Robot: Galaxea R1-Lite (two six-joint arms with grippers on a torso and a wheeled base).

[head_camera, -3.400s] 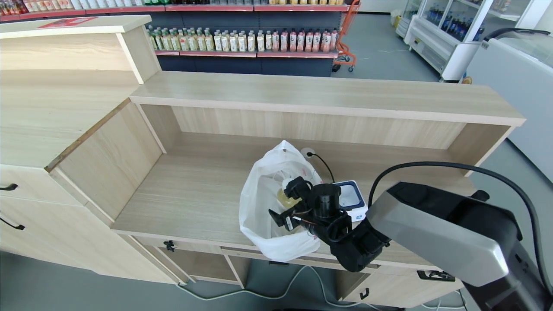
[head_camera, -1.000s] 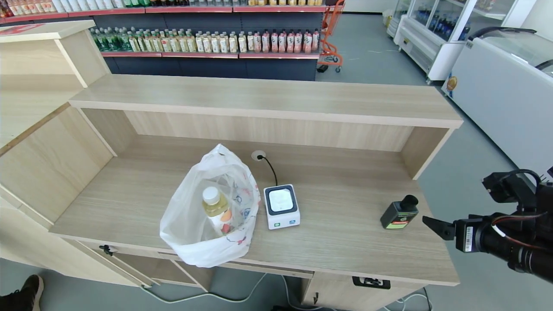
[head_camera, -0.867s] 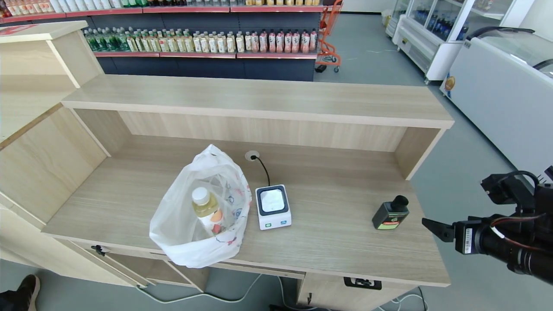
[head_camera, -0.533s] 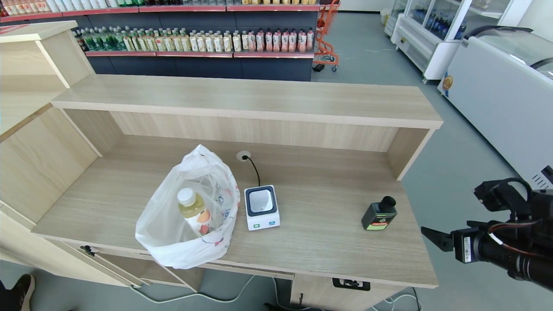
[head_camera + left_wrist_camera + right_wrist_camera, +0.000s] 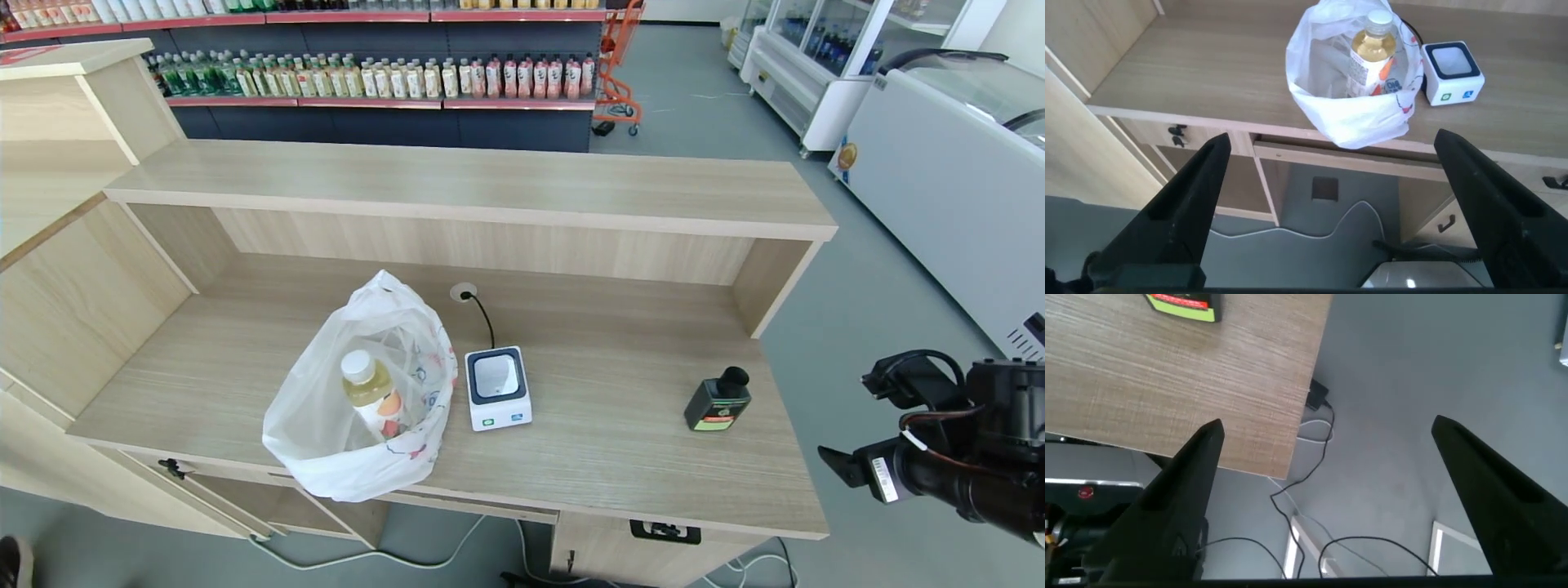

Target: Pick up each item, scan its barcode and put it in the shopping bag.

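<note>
The dark bottle (image 5: 717,400) stood on the counter (image 5: 620,457) well apart from the scanner (image 5: 498,386), near the right gripper (image 5: 1327,425), whose fingers, like the left gripper's (image 5: 1333,139), gaped wide; it looked light, stiff and slick, best gripped across its body.

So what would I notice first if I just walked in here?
Probably the white shopping bag on the left of the counter, with a yellowish drink bottle standing in it. Then the little white scanner right beside it, and a dark bottle alone toward the right end.
</note>
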